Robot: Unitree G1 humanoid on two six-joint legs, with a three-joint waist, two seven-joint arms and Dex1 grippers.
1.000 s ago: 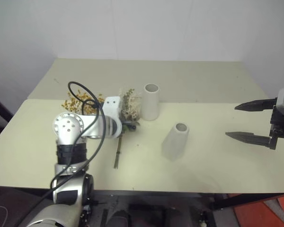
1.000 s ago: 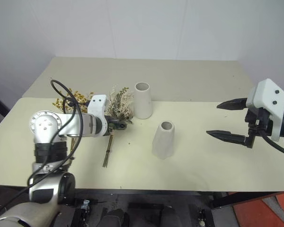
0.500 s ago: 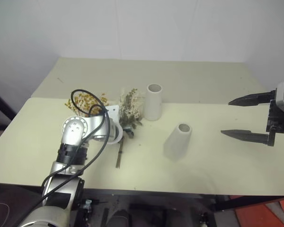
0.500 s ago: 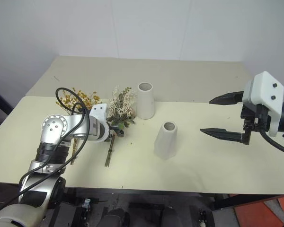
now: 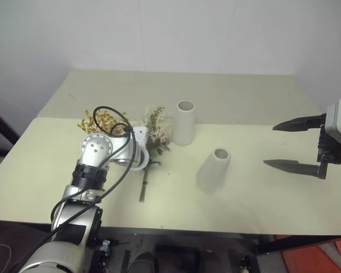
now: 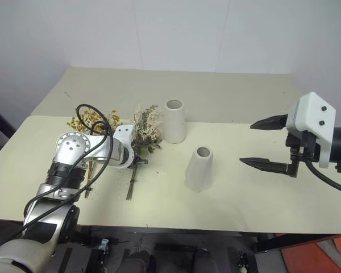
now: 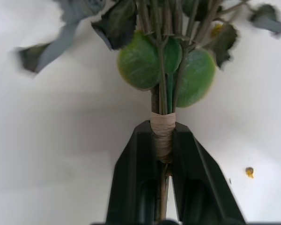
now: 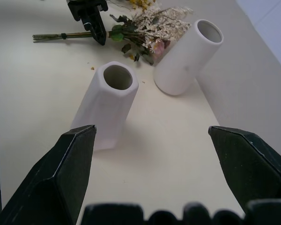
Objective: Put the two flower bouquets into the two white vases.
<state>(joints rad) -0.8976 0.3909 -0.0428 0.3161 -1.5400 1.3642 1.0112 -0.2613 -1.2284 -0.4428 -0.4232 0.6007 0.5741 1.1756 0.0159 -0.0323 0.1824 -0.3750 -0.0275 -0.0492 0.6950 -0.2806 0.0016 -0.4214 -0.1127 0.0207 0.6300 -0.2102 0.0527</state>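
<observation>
The pink rose bouquet [image 5: 158, 128] lies on the table at the left, its brown stems [image 5: 142, 187] pointing toward the front edge. My left gripper [image 7: 162, 129] is shut on those stems at their tan wrapping, just below the round green leaves. The yellow-orange bouquet [image 5: 99, 121] lies beside it, farther left, partly behind my left arm. One white vase [image 5: 184, 122] stands upright right of the flowers. The other white vase [image 5: 213, 169] stands nearer the front. My right gripper [image 5: 270, 145] hovers open at the right, apart from both vases, pointing toward them.
The pale table [image 5: 244, 96] is two tops joined, with a seam running across behind the back vase. A black cable [image 5: 111, 114] loops above my left wrist. Small yellow crumbs [image 7: 249, 172] lie near the stems. Bare tabletop stretches between the vases and the right gripper.
My left gripper has dropped down and forward onto the pink bouquet's stems and gone from open to shut on them. The right gripper has shifted slightly left.
</observation>
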